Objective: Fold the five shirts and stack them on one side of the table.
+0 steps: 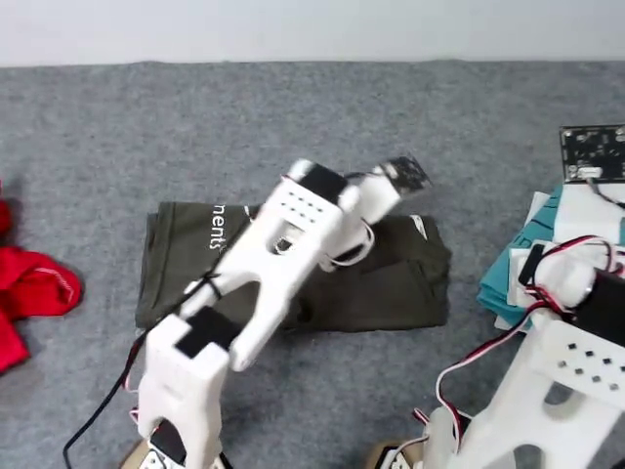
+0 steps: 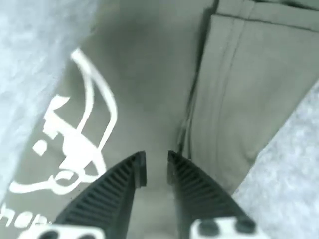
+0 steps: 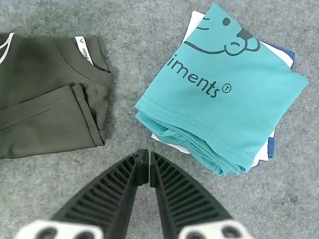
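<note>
Teal shirt stack [image 3: 224, 94] beside olive shirt [image 3: 45, 94]

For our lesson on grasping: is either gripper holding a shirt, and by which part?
Nothing is held. The left gripper sits slightly open over the dark green shirt; the right gripper is shut, empty, over the grey table cover.

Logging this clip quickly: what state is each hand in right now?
Left hand: slightly open, empty, over the olive shirt.
Right hand: closed, holding nothing.
</note>
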